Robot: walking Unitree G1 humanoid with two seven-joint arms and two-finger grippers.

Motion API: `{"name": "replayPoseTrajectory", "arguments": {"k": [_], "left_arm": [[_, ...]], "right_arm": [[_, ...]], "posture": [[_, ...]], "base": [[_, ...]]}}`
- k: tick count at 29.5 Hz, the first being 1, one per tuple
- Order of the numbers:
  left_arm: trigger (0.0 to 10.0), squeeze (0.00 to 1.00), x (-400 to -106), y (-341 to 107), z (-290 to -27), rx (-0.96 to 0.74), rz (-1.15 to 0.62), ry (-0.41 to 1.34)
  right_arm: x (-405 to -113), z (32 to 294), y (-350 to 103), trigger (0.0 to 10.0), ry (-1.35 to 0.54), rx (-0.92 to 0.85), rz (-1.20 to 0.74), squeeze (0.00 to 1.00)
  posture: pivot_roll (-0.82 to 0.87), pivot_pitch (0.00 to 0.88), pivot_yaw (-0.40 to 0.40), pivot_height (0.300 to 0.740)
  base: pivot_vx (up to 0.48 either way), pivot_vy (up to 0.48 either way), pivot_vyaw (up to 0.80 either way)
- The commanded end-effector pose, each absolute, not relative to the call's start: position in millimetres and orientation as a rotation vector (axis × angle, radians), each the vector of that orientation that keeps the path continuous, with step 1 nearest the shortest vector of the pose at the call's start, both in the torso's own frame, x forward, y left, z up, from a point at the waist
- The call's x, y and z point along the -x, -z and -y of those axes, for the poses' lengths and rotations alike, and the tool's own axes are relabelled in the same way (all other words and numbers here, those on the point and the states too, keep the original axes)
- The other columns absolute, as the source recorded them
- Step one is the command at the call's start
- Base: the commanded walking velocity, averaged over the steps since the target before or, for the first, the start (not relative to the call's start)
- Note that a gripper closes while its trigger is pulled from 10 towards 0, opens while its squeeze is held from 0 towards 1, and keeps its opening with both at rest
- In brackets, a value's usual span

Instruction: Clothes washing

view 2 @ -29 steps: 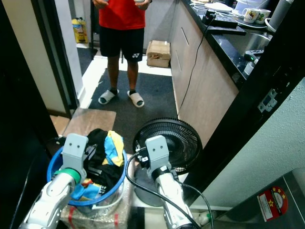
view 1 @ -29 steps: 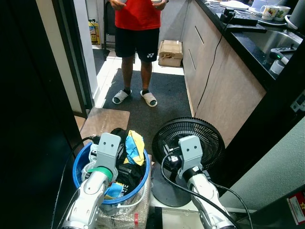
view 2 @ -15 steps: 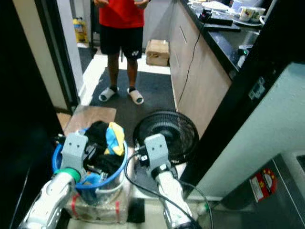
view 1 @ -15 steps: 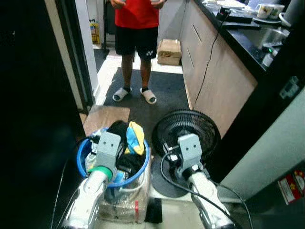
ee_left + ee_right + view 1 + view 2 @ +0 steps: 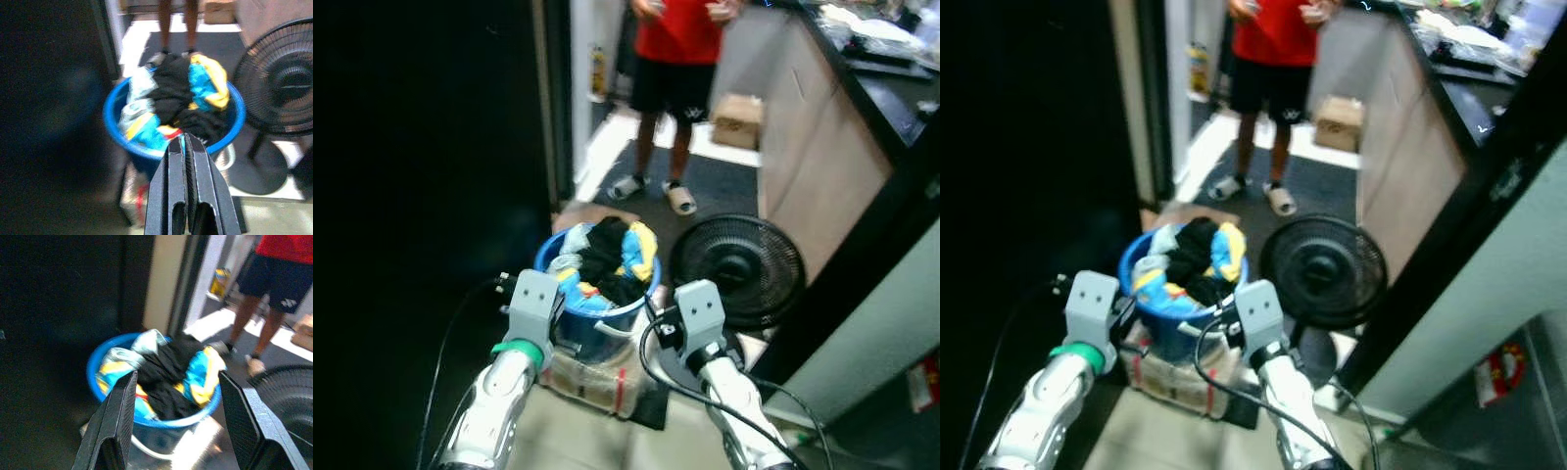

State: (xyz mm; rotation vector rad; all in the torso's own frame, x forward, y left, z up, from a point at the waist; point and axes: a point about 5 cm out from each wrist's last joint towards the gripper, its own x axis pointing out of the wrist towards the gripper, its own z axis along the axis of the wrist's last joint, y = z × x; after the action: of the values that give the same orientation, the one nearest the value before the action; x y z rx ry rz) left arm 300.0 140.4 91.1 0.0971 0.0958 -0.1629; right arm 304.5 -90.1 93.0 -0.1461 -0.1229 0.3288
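Heaped black, blue and yellow clothes (image 5: 605, 259) fill a blue basin (image 5: 117, 128) that sits on a plastic-wrapped bundle (image 5: 592, 377), with a black fan (image 5: 738, 270) just beside the basin and a dark wall on its other side. Beyond the basin, open floor runs to a person (image 5: 678, 59) in a red shirt. Near the basin, the left gripper (image 5: 184, 147) has its fingers pressed together on nothing, while the right gripper (image 5: 178, 421) is spread wide.

My matt black plastic fingers (image 5: 120, 423) frame a glossy blue plastic basin (image 5: 100, 363) heaped with soft cloth garments (image 5: 168, 369); beside the basin stands a fan (image 5: 736, 268) with a black wire grille.
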Motion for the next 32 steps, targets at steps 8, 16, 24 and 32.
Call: {"name": "replayPoseTrajectory", "arguments": {"k": [8, 16, 24, 32], "left_arm": [[10.0, 0.00, -298.6, -87.6, -136.5, -0.103, -0.102, 0.171], [10.0, 0.00, -298.3, -87.2, -136.3, -0.106, -0.102, 0.172], [10.0, 0.00, -298.8, -86.9, -136.3, -0.107, -0.103, 0.171], [10.0, 0.00, -298.7, -86.3, -136.6, -0.109, -0.104, 0.170]], "right_arm": [[-302.6, 96.1, -88.9, 10.0, -0.319, 0.149, 0.108, 0.00], [-301.9, 95.9, -88.5, 10.0, -0.321, 0.152, 0.107, 0.00], [-302.4, 96.0, -88.6, 10.0, -0.320, 0.162, 0.108, 0.00], [-302.9, 96.8, -88.1, 10.0, -0.307, 0.157, 0.103, 0.00]], "posture": [[0.10, 0.001, -0.014, 0.740], [0.10, 0.003, -0.014, 0.740], [0.10, 0.004, -0.014, 0.740], [0.10, 0.004, -0.012, 0.740]], "base": [[0.221, 0.000, 0.00], [0.472, 0.000, 0.00], [0.472, 0.000, 0.06], [0.472, 0.000, 0.31]]}}
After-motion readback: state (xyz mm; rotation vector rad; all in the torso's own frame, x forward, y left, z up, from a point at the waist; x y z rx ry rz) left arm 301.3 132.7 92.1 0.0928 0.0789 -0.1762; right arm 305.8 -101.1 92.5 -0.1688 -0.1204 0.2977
